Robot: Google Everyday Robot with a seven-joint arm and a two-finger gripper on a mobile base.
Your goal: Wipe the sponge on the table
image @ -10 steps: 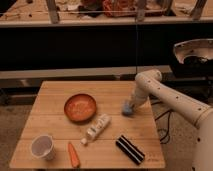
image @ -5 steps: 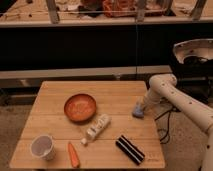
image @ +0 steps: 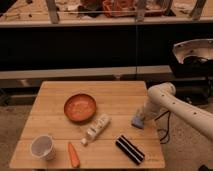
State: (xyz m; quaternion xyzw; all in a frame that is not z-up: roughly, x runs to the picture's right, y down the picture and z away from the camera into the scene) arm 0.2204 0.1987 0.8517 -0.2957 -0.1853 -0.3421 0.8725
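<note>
Where the white robot arm (image: 167,100) reaches in from the right of the camera view, the gripper (image: 142,115) is seen lowered onto the small light-blue rectangular sponge (image: 136,122). The sponge is gripped, but how far the gripper is open cannot be told, since that part is hidden by the wrist. The sponge is found low against the square light wooden table of parallel planks (image: 115,95), near its right edge and about halfway along its depth.

A round orange-red bowl (image: 80,107) is set left of centre. A white plastic bottle (image: 96,127) is laid on its side just in front of the bowl, slanted. A white cup (image: 42,146) is placed upright near the front left corner, with an orange carrot (image: 73,155) laid just beside it to the right. A long black block with white stripes (image: 130,149) is laid at a slant near the front edge, in front of the sponge and apart from it.
</note>
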